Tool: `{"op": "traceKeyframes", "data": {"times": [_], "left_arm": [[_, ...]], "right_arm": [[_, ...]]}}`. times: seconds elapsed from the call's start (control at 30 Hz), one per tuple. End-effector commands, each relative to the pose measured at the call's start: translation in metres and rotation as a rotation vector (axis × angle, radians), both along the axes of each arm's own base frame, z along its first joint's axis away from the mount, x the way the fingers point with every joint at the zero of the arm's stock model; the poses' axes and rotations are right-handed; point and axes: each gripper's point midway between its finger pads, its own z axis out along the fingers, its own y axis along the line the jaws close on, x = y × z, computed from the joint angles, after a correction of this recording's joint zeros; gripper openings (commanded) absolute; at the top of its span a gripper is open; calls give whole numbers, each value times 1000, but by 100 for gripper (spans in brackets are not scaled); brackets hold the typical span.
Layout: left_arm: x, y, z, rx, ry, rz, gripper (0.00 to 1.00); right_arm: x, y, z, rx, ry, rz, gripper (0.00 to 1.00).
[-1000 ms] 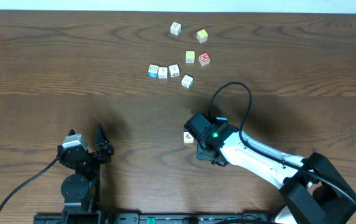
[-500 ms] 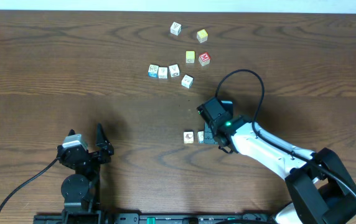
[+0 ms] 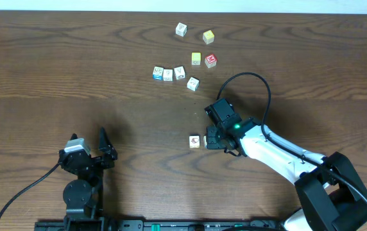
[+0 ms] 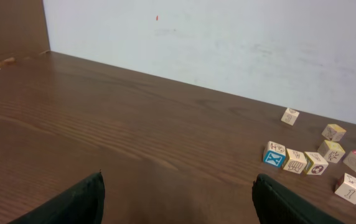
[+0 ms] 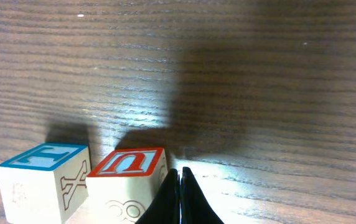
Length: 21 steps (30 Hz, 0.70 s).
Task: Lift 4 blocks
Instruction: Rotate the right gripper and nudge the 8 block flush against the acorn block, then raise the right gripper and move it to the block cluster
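Two cream blocks lie side by side mid-table: one (image 3: 194,141) in full view, the other (image 3: 205,140) half hidden under my right gripper (image 3: 211,141). In the right wrist view they are a blue-topped block (image 5: 41,180) and a red-framed "U" block (image 5: 128,177). My right gripper (image 5: 179,171) is shut on nothing, its tips against the "U" block's right side. Further back a row of three cream blocks (image 3: 168,74) lies with a fourth (image 3: 193,83) beside it. My left gripper (image 3: 88,138) stands open at the near left, far from all blocks, nothing between its fingers (image 4: 94,193).
At the back lie two yellow cubes (image 3: 208,36) (image 3: 196,58), a red-topped cube (image 3: 210,61) and a lone cream cube (image 3: 181,29). A black cable (image 3: 254,83) loops above the right arm. A white wall (image 4: 228,37) runs behind the table's far edge.
My right arm swung right and away, uncovering a second block beside the first, then eased back down against it. It stayed shut. The left arm has not moved.
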Motion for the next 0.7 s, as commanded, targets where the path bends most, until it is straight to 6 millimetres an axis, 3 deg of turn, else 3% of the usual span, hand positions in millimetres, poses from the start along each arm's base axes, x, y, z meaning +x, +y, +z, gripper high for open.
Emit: {"op": "traceKeyframes", "data": {"times": [0.0, 0.67], "left_arm": [[-1, 2, -19, 3, 58, 9, 77], [-1, 2, -19, 3, 58, 9, 76]], "right_arm": [[-1, 3, 4, 25, -2, 16, 1], [-7, 20, 6, 50, -11, 67, 1]]}}
